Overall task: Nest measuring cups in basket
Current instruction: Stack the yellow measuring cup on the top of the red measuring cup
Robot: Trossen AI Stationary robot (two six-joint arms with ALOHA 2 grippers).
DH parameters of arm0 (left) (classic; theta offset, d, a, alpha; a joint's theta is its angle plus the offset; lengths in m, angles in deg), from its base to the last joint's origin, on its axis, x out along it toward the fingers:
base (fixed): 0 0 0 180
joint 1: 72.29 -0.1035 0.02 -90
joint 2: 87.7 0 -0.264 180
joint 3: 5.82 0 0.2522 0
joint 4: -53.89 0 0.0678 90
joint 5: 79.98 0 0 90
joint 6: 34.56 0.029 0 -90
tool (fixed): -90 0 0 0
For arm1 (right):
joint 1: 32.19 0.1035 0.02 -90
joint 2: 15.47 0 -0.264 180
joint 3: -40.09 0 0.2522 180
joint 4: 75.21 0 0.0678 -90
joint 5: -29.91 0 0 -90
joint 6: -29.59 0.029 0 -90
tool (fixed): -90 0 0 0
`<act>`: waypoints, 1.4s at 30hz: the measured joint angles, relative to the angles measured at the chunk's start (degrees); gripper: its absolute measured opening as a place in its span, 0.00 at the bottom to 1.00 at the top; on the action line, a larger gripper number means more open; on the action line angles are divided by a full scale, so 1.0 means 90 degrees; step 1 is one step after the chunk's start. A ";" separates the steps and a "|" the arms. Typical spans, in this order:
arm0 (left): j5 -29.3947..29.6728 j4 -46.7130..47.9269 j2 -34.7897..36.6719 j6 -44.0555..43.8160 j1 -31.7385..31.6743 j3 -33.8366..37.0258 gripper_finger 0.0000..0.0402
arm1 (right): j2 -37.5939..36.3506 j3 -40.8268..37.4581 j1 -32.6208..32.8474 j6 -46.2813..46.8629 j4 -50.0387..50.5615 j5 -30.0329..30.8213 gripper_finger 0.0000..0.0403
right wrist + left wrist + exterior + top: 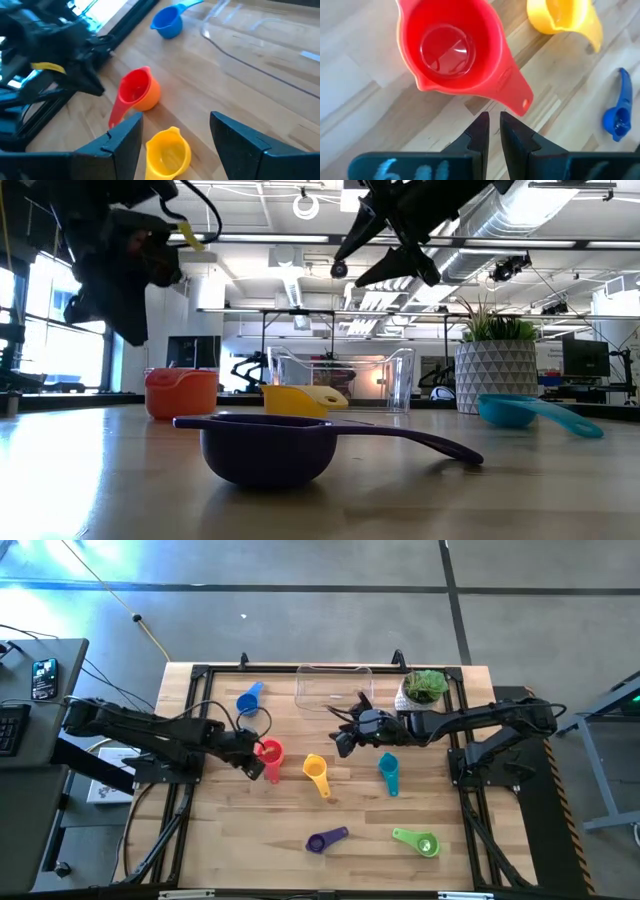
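- Your left gripper (491, 131) hovers just beside the red cup's (451, 46) flat handle, fingers nearly together and holding nothing; I judge you're lining up a pick.
- The red cup sits nested in the orange cup (150, 97), outside the clear basket (333, 686).
- Next, reach down to the yellow cup with your right gripper.
- Your right gripper (175, 134) waits partly open above the glossy yellow cup (167, 151).
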 joint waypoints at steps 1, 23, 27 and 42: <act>0.0005 0.0100 0.0073 0.0082 -0.0020 -0.0054 0.09 | 0.0002 0.0033 0.0021 0.0051 0.0097 0.0016 0.55; 0.0148 0.0833 0.0794 0.1682 -0.0571 -0.0367 0.09 | 0.1434 0.0611 0.1067 0.0966 -0.0676 0.0480 0.55; 0.0148 0.0865 0.0792 0.1789 -0.0571 -0.0367 0.09 | 0.2198 0.1728 0.1122 0.0634 -0.0070 0.0561 0.55; 0.0166 0.1143 0.0790 0.2075 -0.0571 -0.0367 0.09 | 0.3748 0.3978 0.0536 0.0537 0.3242 0.0247 0.55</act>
